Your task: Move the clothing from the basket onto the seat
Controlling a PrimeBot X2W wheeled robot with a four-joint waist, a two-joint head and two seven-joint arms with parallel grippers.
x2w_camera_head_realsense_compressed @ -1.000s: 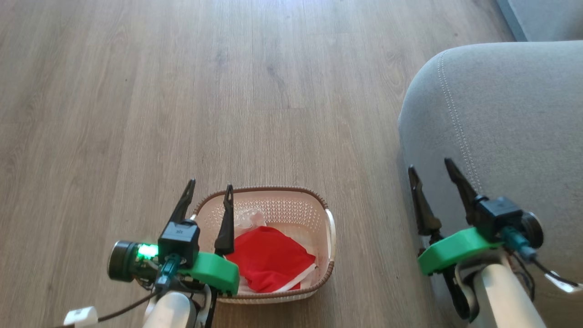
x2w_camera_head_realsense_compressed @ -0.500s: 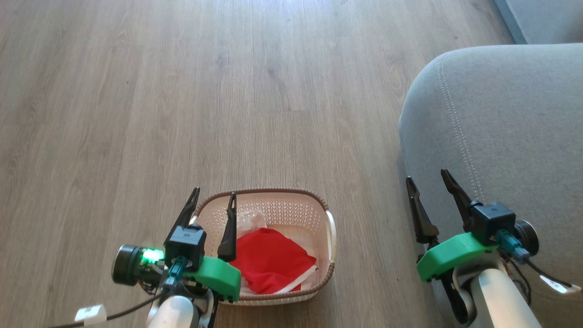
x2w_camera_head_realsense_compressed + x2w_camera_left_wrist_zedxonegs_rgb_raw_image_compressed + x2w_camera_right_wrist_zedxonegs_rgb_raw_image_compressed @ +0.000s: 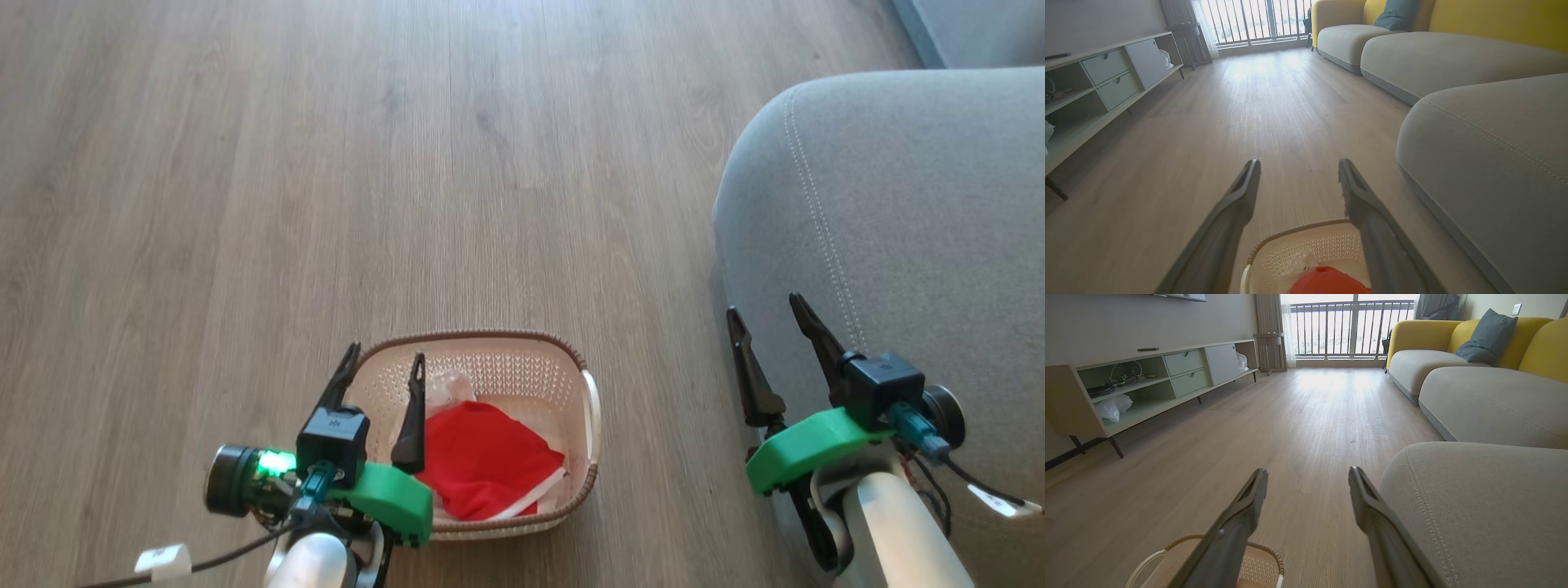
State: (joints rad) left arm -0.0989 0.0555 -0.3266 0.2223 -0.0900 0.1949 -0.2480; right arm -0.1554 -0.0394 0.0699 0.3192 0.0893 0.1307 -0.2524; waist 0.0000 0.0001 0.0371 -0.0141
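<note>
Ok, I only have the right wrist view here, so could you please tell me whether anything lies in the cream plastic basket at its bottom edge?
Observer: Yes, in the head view bright-red fabric clothing with white trim lies inside the cream perforated plastic basket.
Operator: Thank you. Is anything else in there?
Observer: A pale crumpled item sits behind the red clothing; I cannot tell what it is.
Operator: And where is the left gripper, please?
Observer: The left gripper hangs open above the basket's left side, holding nothing.
</note>
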